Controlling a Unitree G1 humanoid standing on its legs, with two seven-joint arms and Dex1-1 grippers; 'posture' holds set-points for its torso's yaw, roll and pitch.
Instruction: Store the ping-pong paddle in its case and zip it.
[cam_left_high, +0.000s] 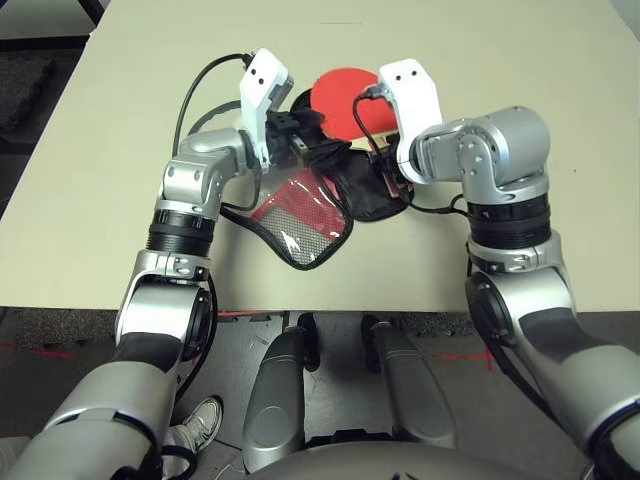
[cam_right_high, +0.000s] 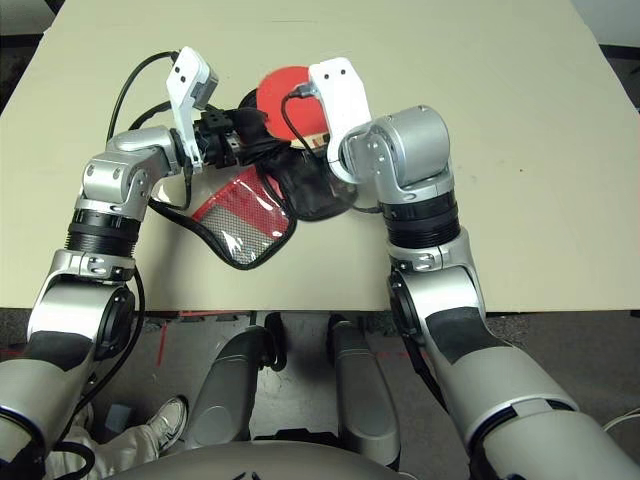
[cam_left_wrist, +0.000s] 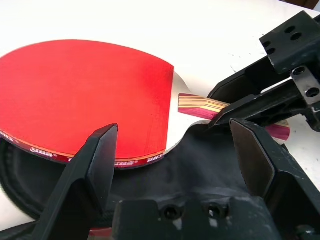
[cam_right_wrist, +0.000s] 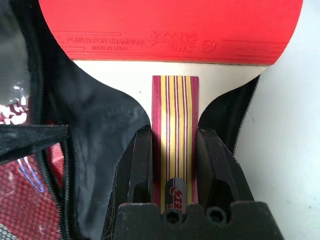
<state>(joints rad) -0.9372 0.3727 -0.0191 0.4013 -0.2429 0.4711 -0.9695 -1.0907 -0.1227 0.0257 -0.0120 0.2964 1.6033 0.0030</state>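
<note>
- Beige table (cam_left_high: 120, 200) carries everything; both silver forearms reach in over its near edge.
- Left gripper (cam_left_wrist: 175, 145) hovers with its two black fingers spread wide and holding nothing, just over the black fabric of the case and the near rim of the paddle's red face.
- Its case (cam_left_high: 305, 225) lies open at the middle of the table: the flap with red panel, black mesh and clear plastic is folded toward the near edge, while the black half spreads underneath the paddle.
- Ping-pong paddle (cam_right_wrist: 172, 65) lies flat, red face up, on the open black half. Its long axis runs away from the robot: the round blade points to the far side, and the striped handle points back toward the right arm.
- Right gripper (cam_right_wrist: 174, 165) is clamped on that handle, one black finger (cam_right_wrist: 140, 170) pressed against each side.
</note>
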